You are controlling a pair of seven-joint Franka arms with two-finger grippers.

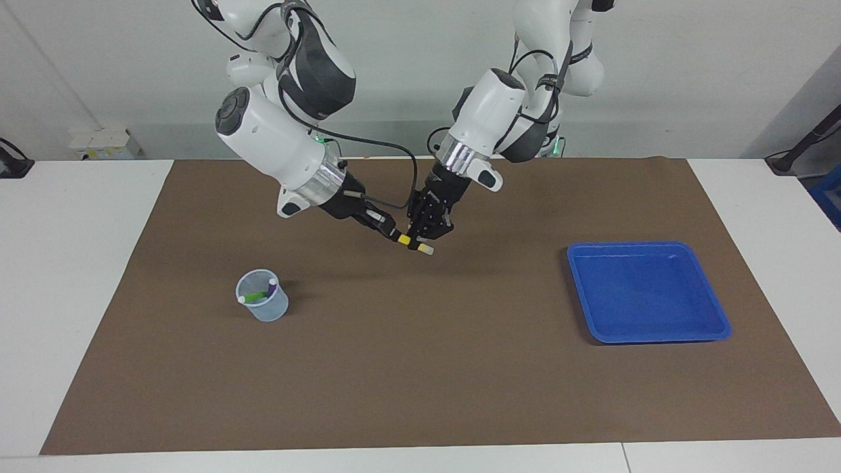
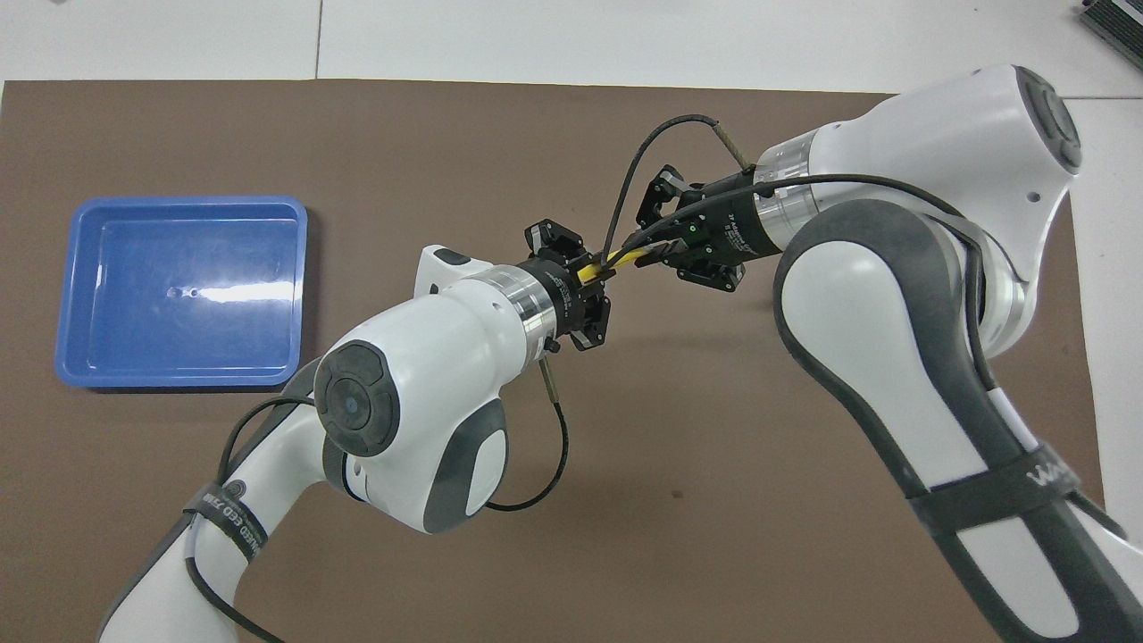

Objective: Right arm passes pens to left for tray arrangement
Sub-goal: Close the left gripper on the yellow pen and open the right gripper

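Nearest to the facing camera lies the brown mat (image 1: 420,368) that covers the middle of the white table (image 1: 72,295). On this mat, toward the right arm's end of the table, stands a small translucent bluish cup (image 1: 263,305). Inside the cup lean the purple pen (image 1: 271,286) and the green pen (image 1: 253,297), each with its pale end up at the rim.

Toward the left arm's end of the table sits the blue tray (image 1: 647,335) flat on the mat, well apart from the cup. Its floor shows only blue plastic.

Both grippers meet in the air above the middle of the mat, between the cup and the tray. The right gripper (image 1: 393,235) reaches in from the cup's side and its fingers are closed on one end of the yellow pen (image 1: 416,244). The left gripper (image 1: 427,235) comes down from above, and its fingers close around the same pen near the pale end, which sticks out below them. So the pen is held by both grippers at once, almost level, a little tilted down toward its pale end. In the overhead view the yellow pen (image 2: 605,264) shows as a short yellow bar between the left gripper (image 2: 596,279) and the right gripper (image 2: 650,254).
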